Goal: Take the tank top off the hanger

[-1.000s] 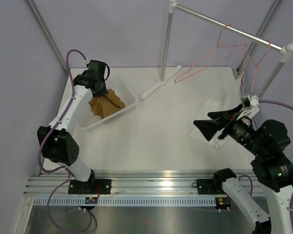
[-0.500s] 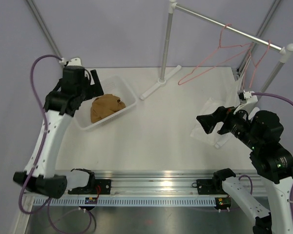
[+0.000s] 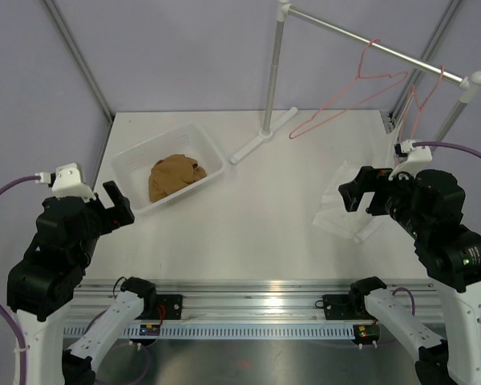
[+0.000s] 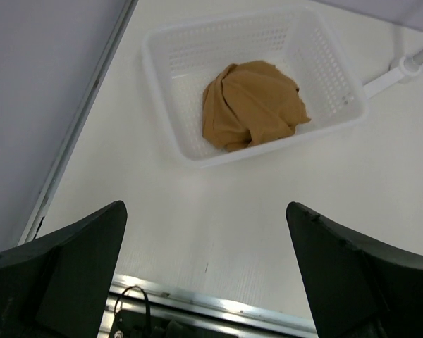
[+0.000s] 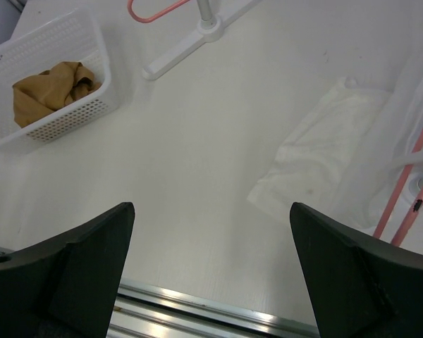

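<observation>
The tan tank top lies crumpled inside the white basket, off the hanger; it also shows in the left wrist view and the right wrist view. The bare pink hanger hangs by its hook from the rail. My left gripper is open and empty near the table's front left, well back from the basket; its jaws stand wide over bare table. My right gripper is open and empty too, beside the white garment.
A white sheer garment lies on the table at the right. A second pink hanger hangs at the rail's right end. The rack's post and foot stand at the back middle. An aluminium rail runs along the near edge.
My left gripper opened and let go of the tank top, which dropped into the basket. The left arm then pulled back to the front left. The right gripper drew back slightly.
</observation>
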